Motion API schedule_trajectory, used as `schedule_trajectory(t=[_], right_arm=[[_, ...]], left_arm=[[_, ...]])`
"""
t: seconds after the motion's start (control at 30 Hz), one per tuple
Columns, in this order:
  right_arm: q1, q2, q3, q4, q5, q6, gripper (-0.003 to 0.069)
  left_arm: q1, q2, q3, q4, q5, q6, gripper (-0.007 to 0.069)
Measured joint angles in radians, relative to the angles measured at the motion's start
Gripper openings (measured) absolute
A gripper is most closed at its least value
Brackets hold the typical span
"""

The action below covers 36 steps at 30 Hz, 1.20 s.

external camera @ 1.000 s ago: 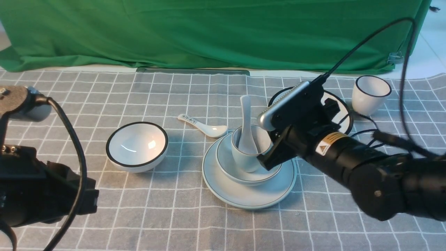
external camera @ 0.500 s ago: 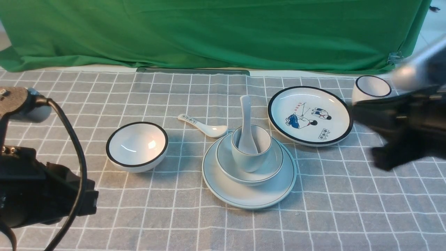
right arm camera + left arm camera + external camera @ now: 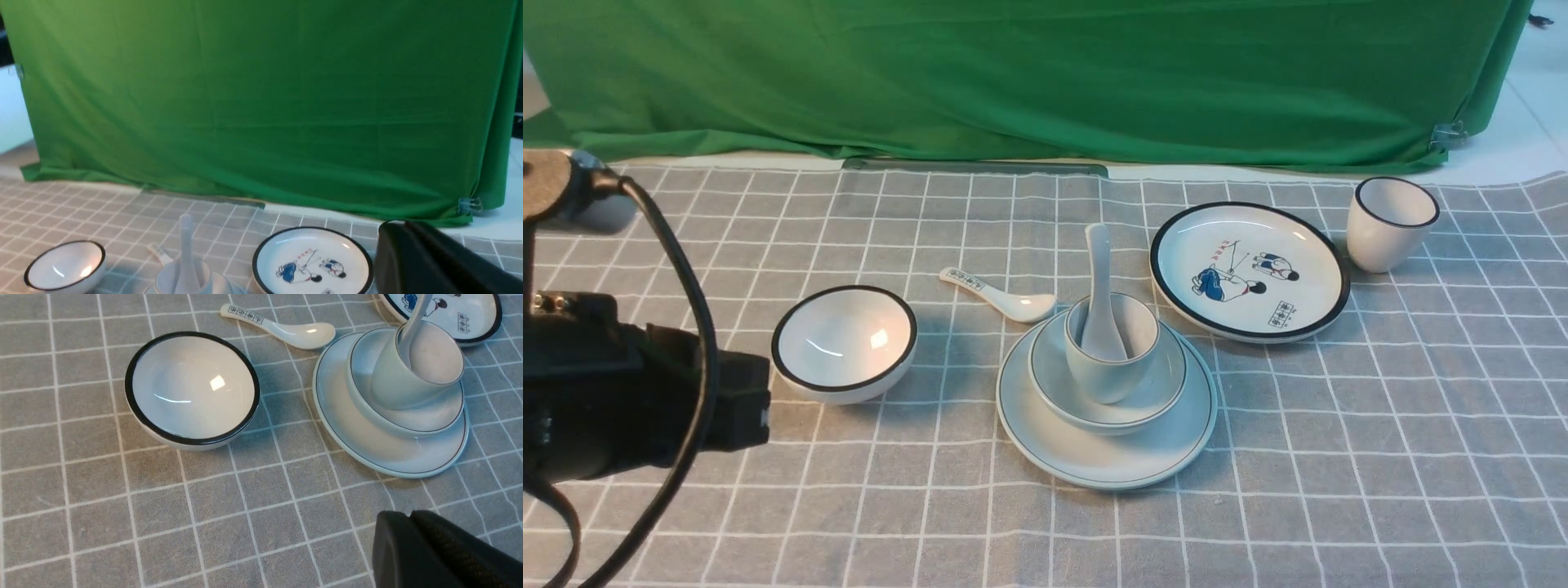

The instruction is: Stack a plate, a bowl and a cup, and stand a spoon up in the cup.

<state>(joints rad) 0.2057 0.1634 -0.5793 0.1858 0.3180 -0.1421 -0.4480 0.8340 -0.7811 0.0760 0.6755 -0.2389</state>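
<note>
On the grey checked cloth (image 3: 1339,457), your plate (image 3: 1094,461) lies flat between the cartoon plate (image 3: 1250,269) and the black-rimmed bowl (image 3: 844,343). The shallow bowl (image 3: 1160,400) sits on it, the cup (image 3: 1107,371) stands upright in that bowl, and the plain spoon (image 3: 1099,269) stands in the cup, handle up. Your left gripper (image 3: 408,526) and right gripper (image 3: 408,237) each have their fingers pressed together on nothing, apart from the stack.
</note>
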Motion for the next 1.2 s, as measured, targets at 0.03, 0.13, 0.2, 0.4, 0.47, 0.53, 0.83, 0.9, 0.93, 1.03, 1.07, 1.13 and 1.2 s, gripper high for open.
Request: schedule_trajectory(t=[0.03,0.13,0.2,0.4,0.47,0.53,0.83,0.9,0.93,1.03,1.07,1.13,1.2], right_arm=[[0.000,-0.010,0.005,0.000,-0.004,0.002,0.0023],[-0.002,-0.058,0.065,-0.002,-0.013,0.003,0.0023],[-0.002,-0.060,0.077,-0.004,-0.013,0.003,0.0029],[-0.002,-0.061,0.081,-0.006,-0.015,0.003,0.0060],[-0.002,-0.063,0.083,-0.006,-0.016,0.003,0.0067],[-0.002,-0.063,0.085,-0.006,-0.015,0.003,0.0074],[-0.002,-0.063,0.085,-0.006,-0.015,0.003,0.0092],[-0.002,-0.063,0.085,-0.006,-0.015,0.003,0.0097],[-0.002,-0.063,0.085,-0.006,-0.015,0.003,0.0101],[-0.002,-0.063,0.085,-0.006,-0.015,0.003,0.0107],[-0.002,-0.063,0.085,-0.006,-0.015,0.003,0.0110],[-0.002,-0.063,0.085,-0.006,-0.015,0.003,0.0116],[-0.002,-0.063,0.085,-0.006,-0.015,0.003,0.0120]], left_arm=[[0.000,0.000,0.000,0.000,-0.001,0.001,0.0009],[0.000,0.000,0.000,0.000,-0.017,0.018,0.0009],[0.000,0.000,0.000,0.000,-0.024,0.027,0.0009],[0.000,-0.061,0.050,-0.032,-0.062,0.027,0.0009],[0.000,-0.128,0.107,-0.044,-0.093,0.027,0.0009],[0.000,-0.184,0.151,-0.046,-0.107,0.027,0.0009],[0.000,-0.495,0.279,-0.051,-0.116,0.028,0.0009],[0.000,-0.523,0.279,-0.051,-0.116,0.028,0.0009],[0.000,-0.540,0.279,-0.051,-0.116,0.028,0.0009],[0.000,-0.548,0.279,-0.051,-0.116,0.029,0.0009],[0.000,-0.548,0.279,-0.052,-0.116,0.029,0.0009],[0.000,-0.549,0.279,-0.049,-0.116,0.038,0.0009],[0.000,-0.549,0.279,-0.043,-0.118,0.051,0.0009]])
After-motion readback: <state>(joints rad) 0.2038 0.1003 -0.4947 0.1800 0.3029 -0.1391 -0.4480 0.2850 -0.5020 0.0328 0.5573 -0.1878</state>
